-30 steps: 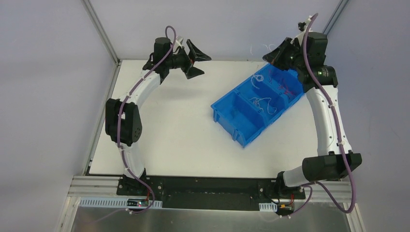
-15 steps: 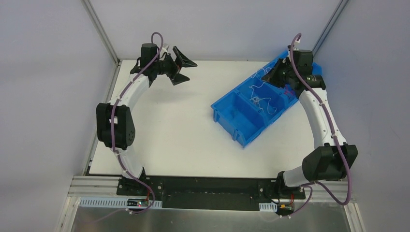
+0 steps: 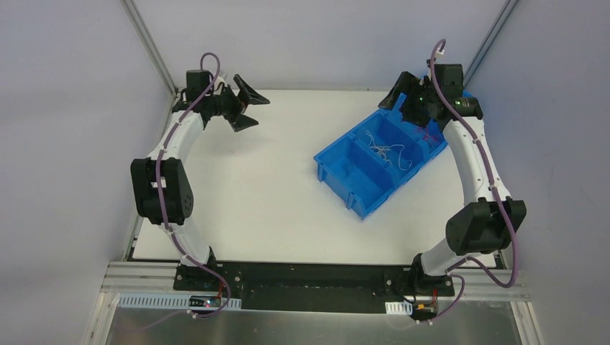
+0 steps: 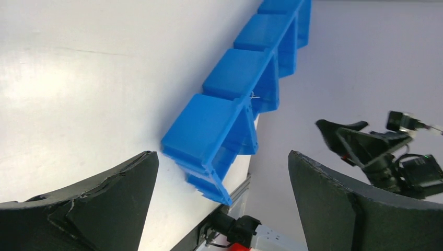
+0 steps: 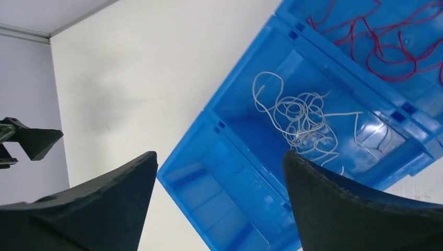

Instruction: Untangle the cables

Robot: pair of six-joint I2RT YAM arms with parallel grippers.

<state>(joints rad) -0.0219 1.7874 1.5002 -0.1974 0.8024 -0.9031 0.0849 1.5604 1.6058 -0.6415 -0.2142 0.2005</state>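
Observation:
The cables lie sorted in a blue bin (image 3: 338,185). A tangle of thin white cables (image 3: 386,152) (image 5: 301,113) fills its middle compartment, and red cables (image 3: 432,134) (image 5: 387,43) lie in the far right one. My right gripper (image 3: 403,89) (image 5: 219,157) hangs open above the bin's far end with nothing between its fingers. At the table's far left, my left gripper (image 3: 246,105) (image 4: 223,154) is open and empty, well clear of the bin.
The bin's (image 5: 183,147) near-left compartment holds nothing. In the left wrist view the bin (image 4: 230,83) shows from the side, with the right gripper (image 4: 365,142) beyond it. A metal frame post (image 3: 151,43) rises at the table's far left corner.
My right gripper was shut and dipped toward the bin's far end; it now stands open and lower. The left arm swung leftward, staying open.

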